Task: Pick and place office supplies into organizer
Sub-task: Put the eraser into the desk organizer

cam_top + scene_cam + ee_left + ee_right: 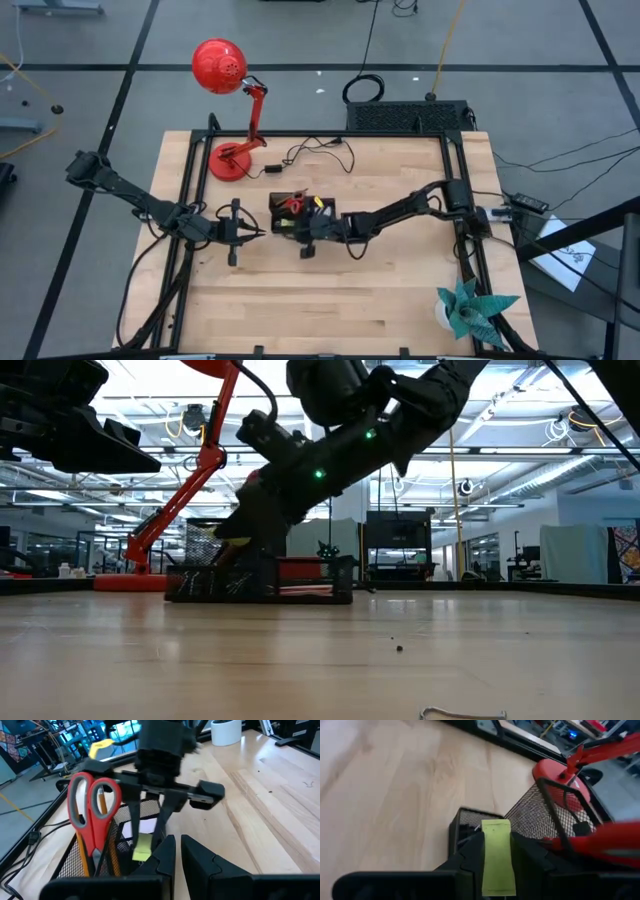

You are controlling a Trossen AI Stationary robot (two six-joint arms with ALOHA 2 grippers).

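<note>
The black mesh organizer [300, 214] sits mid-table. Red-handled scissors [92, 807] and orange pencils [102, 802] stand upright in its taller compartment. A pale sticky-note pad [144, 826] lies in the low section. My right gripper [496, 862] hovers over the organizer's low end [470, 817] and is part open around the small yellow-green piece [496, 855]. My left gripper [178, 862] is shut. It floats just left of the organizer [75, 865] and touches nothing. My right gripper pinches the yellow-green piece [141, 847] between its two fingers [470, 852], which press on its long flat sides. They come from above, slanting down from the table's right. The piece is lifted clear, and its free end [495, 826] sticks out past the fingertips over the organizer.
The red desk lamp [228, 160] stands at the far left of the table, its base [560, 775] close behind the organizer. A black cable [315, 152] lies beyond it. The teal paper plant [470, 310] is at the near right corner. Bare wood lies near the front edge [330, 310].
</note>
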